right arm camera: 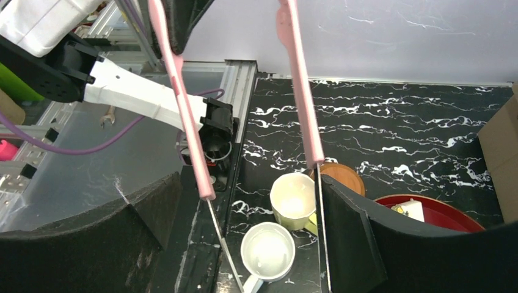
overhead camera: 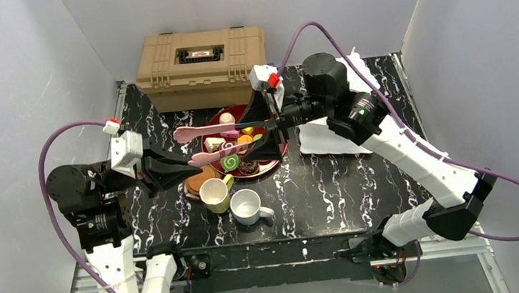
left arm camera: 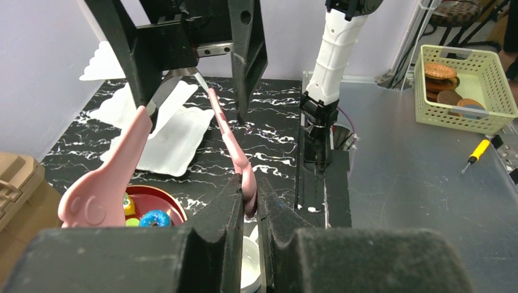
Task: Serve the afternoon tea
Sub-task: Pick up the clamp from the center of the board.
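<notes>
No word, brand or number can be read anywhere. The toolbox (overhead camera: 200, 59) at the far edge of the worktop (overhead camera: 361, 187) carries a small white-and-red label (overhead camera: 199, 53) in the middle of its lid, but its print is too small to make out.

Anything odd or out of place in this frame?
The tongs hang in midair over the red plate, the left gripper pinching only one pink arm, the right gripper straddling their metal end with open jaws.
</notes>
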`<state>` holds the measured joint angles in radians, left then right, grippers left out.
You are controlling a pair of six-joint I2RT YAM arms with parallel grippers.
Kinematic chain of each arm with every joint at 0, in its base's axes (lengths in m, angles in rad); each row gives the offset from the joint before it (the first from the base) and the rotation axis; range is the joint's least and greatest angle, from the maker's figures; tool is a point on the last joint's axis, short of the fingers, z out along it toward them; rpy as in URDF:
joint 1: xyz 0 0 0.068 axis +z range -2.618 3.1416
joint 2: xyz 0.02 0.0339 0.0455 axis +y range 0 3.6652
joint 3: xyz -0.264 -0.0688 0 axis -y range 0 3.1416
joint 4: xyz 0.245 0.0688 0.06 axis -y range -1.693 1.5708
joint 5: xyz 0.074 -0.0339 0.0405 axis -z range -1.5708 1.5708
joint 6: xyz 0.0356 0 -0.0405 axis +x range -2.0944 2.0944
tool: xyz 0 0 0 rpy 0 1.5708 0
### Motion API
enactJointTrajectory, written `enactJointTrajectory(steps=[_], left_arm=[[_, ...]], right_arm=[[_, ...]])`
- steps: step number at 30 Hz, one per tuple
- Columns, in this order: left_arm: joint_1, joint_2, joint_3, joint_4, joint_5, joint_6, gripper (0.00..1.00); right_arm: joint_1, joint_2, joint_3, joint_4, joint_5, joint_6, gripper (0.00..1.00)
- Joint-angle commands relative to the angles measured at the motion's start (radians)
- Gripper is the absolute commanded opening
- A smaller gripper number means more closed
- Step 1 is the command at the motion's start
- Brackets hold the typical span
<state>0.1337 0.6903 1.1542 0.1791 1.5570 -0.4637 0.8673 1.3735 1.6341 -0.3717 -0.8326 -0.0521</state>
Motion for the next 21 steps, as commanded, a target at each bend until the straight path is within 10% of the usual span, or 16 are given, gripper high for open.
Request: enactJointTrajectory(steps=[1,19,21], left_arm=[[-0.013,-0.003,0.038,0.023,0.181,-0.006,0.00],[-0.013,0.045,0.091,0.028,0.179,-0.001,0.00],[-0.013,0.055,0.099,0.028,0.177,-0.010,0.14]], right_arm=[[0.011,0.022,0.060,0.030,0.024,-0.019,0.89],[0.010,-0.053,-0.105,0.248,-0.080,0.190,0.48],[0.010,-0.071,-0.122,0.238,-0.047,0.189,0.46]])
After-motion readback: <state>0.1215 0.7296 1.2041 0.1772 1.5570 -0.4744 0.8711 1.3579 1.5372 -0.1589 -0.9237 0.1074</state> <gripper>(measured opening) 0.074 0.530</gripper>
